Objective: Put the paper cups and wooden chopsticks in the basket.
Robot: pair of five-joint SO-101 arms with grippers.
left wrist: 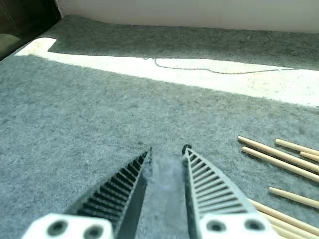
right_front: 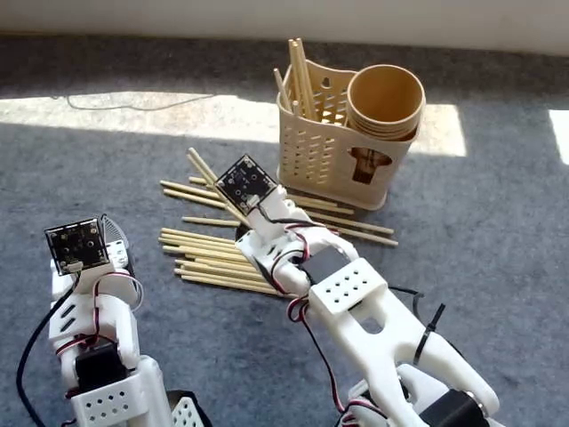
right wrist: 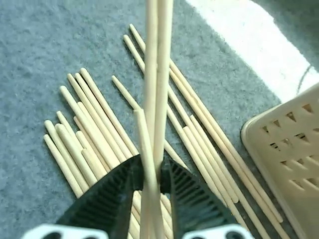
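Several wooden chopsticks (right wrist: pixel 158 74) sit clamped in the right gripper (right wrist: pixel 152 167) over the loose pile (right_front: pixel 209 258) — long axis running out past its fingertips, the basket (right_front: pixel 324 151) near, off to one side, paper cups (right_front: pixel 385 102) already inside. The left gripper (left wrist: pixel 167 152), farther off, hangs narrowly parted over bare carpet (left wrist: pixel 99 109), holding nothing.

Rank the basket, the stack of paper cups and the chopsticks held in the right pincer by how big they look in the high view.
Largest: basket.
Next: stack of paper cups.
Smallest: held chopsticks, thin and partly hidden under the arm.
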